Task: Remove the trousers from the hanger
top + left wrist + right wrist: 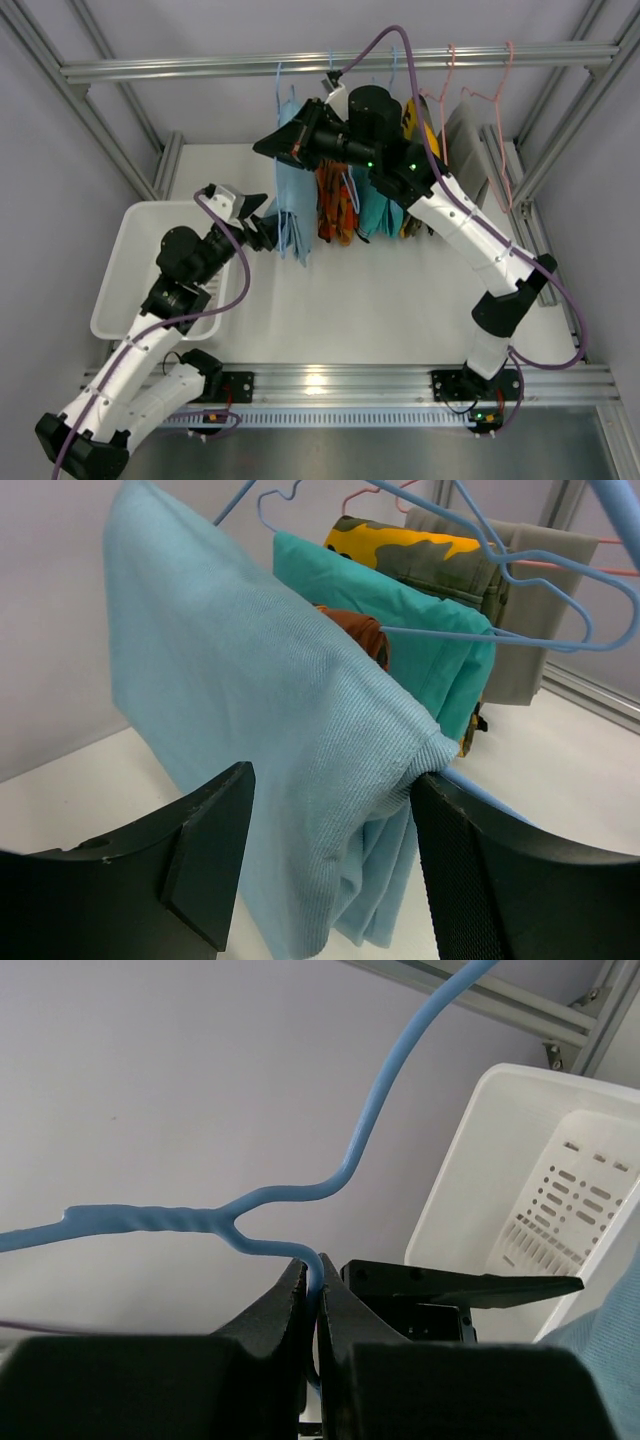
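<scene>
The light sky-blue trousers [291, 205] hang folded over the thin blue hanger [279, 82] at the left end of the rail. My right gripper [268, 146] is shut on the hanger's wire [200, 1222] just below its twisted neck, and the wire runs down between the pinched fingertips [296, 1285]. My left gripper [262, 226] stands open around the lower end of the trousers [250, 700]. One finger [205, 845] is clear of the cloth on the left. The other finger [485, 870] touches the folded edge on the right.
A white basket [128, 270] sits at the left of the table. Right of the trousers, an orange-patterned garment [335, 205], a teal one [375, 212], a camouflage one [420, 555] and a grey one [530, 620] hang on the rail [200, 68]. Pink hangers [500, 120] are at the far right.
</scene>
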{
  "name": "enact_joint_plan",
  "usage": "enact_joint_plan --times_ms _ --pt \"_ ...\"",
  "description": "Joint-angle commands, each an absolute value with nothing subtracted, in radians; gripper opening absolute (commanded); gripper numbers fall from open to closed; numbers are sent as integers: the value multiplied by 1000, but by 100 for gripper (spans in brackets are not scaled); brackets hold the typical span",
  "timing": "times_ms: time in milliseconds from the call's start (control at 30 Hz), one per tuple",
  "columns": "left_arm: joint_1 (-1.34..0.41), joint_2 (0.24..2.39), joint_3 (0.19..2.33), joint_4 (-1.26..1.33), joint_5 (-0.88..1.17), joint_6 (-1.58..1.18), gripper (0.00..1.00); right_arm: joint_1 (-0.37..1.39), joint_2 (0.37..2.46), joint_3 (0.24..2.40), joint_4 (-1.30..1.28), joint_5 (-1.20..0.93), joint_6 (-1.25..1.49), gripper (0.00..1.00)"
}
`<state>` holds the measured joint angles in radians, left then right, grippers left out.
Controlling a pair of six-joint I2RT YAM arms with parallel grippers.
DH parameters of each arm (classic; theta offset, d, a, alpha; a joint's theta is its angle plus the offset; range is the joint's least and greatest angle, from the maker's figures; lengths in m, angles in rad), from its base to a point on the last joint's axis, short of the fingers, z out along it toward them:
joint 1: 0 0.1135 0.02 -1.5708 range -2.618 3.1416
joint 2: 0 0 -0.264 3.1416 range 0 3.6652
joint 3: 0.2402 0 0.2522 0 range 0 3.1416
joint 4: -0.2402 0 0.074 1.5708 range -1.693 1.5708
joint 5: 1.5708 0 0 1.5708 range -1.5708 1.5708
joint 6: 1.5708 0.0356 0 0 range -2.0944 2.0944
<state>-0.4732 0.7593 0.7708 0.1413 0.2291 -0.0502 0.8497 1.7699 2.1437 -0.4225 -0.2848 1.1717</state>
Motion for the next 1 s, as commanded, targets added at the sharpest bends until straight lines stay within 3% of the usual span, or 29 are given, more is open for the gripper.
enact_joint_plan --times_ms 0,300,967 --pt "-472 776 802 227 121 -38 67 841 1717 2227 -255 -314 1172 0" --pt "-474 724 764 215 182 -9 63 827 1704 2207 -207 -345 1161 0" --pt "-472 718 730 173 198 69 64 810 1701 2215 -164 -370 1163 0"
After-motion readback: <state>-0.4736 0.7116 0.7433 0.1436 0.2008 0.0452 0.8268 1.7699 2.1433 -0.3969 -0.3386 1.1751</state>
